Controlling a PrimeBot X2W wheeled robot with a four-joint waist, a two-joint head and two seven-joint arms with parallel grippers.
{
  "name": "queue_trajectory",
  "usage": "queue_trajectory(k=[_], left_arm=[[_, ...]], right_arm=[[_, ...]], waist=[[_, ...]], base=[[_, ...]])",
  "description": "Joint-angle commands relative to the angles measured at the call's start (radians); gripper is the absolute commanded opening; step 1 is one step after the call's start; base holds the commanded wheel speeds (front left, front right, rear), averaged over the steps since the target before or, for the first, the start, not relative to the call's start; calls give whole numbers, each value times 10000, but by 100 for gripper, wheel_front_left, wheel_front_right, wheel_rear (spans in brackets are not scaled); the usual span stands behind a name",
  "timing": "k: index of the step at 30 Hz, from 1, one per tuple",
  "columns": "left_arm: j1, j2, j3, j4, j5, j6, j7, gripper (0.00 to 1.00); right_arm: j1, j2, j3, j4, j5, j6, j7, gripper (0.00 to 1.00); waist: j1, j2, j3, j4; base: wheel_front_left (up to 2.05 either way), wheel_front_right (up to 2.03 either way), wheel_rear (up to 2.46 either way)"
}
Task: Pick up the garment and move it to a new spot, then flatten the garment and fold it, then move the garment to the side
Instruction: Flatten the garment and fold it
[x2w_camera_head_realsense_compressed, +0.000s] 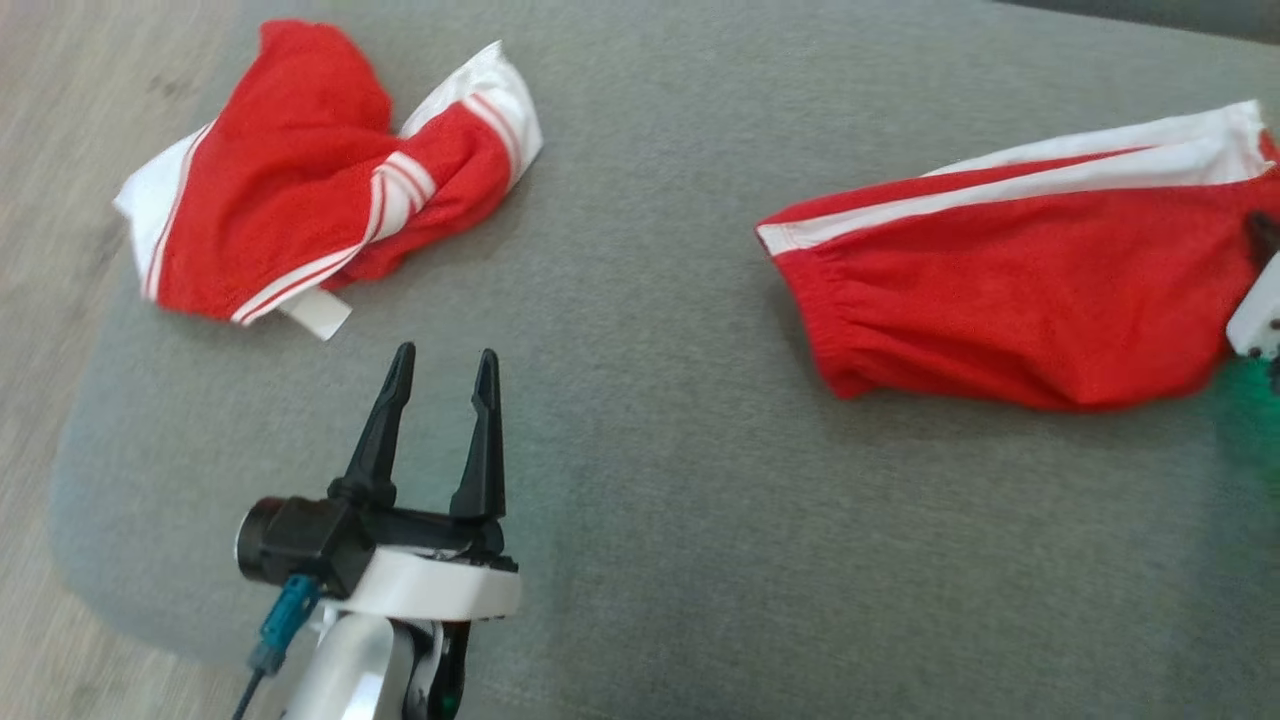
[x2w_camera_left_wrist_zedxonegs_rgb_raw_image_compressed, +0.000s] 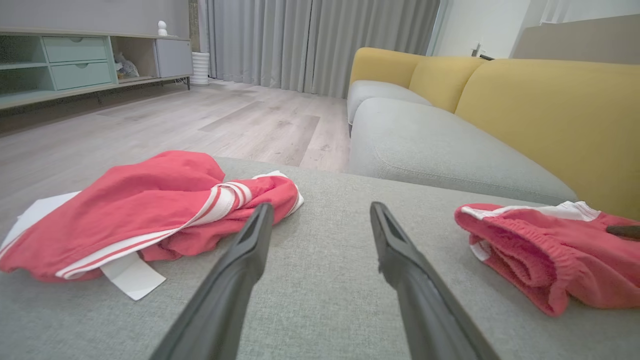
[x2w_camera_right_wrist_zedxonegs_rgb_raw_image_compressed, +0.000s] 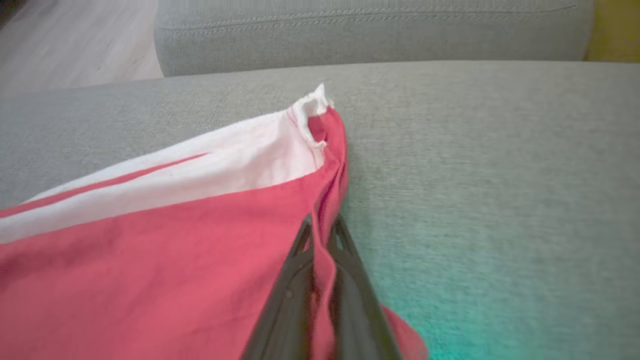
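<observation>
Red shorts with white side stripes (x2w_camera_head_realsense_compressed: 1010, 290) lie folded on the right of the grey cushion (x2w_camera_head_realsense_compressed: 660, 450); they also lie at the right of the left wrist view (x2w_camera_left_wrist_zedxonegs_rgb_raw_image_compressed: 550, 250). My right gripper (x2w_camera_right_wrist_zedxonegs_rgb_raw_image_compressed: 322, 227) is shut on the red hem of these shorts (x2w_camera_right_wrist_zedxonegs_rgb_raw_image_compressed: 150, 260), at the right edge of the head view (x2w_camera_head_realsense_compressed: 1262, 235). A second red and white garment (x2w_camera_head_realsense_compressed: 320, 180) lies crumpled at the far left (x2w_camera_left_wrist_zedxonegs_rgb_raw_image_compressed: 145, 215). My left gripper (x2w_camera_head_realsense_compressed: 445, 362) is open and holds nothing, hovering low over the cushion just below that crumpled garment (x2w_camera_left_wrist_zedxonegs_rgb_raw_image_compressed: 320, 212).
The cushion's rounded left edge drops to a pale wood floor (x2w_camera_head_realsense_compressed: 50, 300). A grey and yellow sofa (x2w_camera_left_wrist_zedxonegs_rgb_raw_image_compressed: 475, 110) stands beyond the cushion, with a cabinet (x2w_camera_left_wrist_zedxonegs_rgb_raw_image_compressed: 75, 60) and curtains across the room.
</observation>
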Motion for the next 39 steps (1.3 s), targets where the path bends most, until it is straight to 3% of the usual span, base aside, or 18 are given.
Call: queue_trajectory(k=[1,7,16,28,36,37,38,39], left_arm=[[40,15,492,-381,168,-31,-93,100],[422,5,833,-503,172,-3,-93,100],[512,3,724,-360,130,-43,-93,100],[763,2,504,-60,57,-103,-93,100],[844,1,370,-12,-84,-79,-93,100],[841,1,340,-6,-114,-74,-93,100],[832,1,302,0,-141,-72,-93,100],[815,1,254,10,-165,-74,-93,100]], right_arm=[[454,-140,176,-335,88,-9,-344,0],[965,-758,249,-447,87,-9,-779,0],[1023,-1118,20,-1085,503,-9,-1229,0],[801,392,481,-4022,1127,-9,-903,0],[1532,2098,1211,-5076,974,-9,-498,0],[1662,2323,1337,-4997,886,-9,-444,11],[1786,2528,1469,-4878,771,-9,-406,41],[1905,2729,1557,-4753,690,-9,-408,100]], waist=[[0,0,-398,-485],[0,0,-878,-1450],[0,0,-1107,-1944],[0,0,-1811,-1740],[0,0,-1976,-1424],[0,0,-1975,-1372],[0,0,-1969,-1315],[0,0,-1966,-1249]], base=[[0,0,0],[0,0,0],[0,0,0],[0,0,0],[0,0,0],[0,0,0],[0,0,0],[0,0,0]])
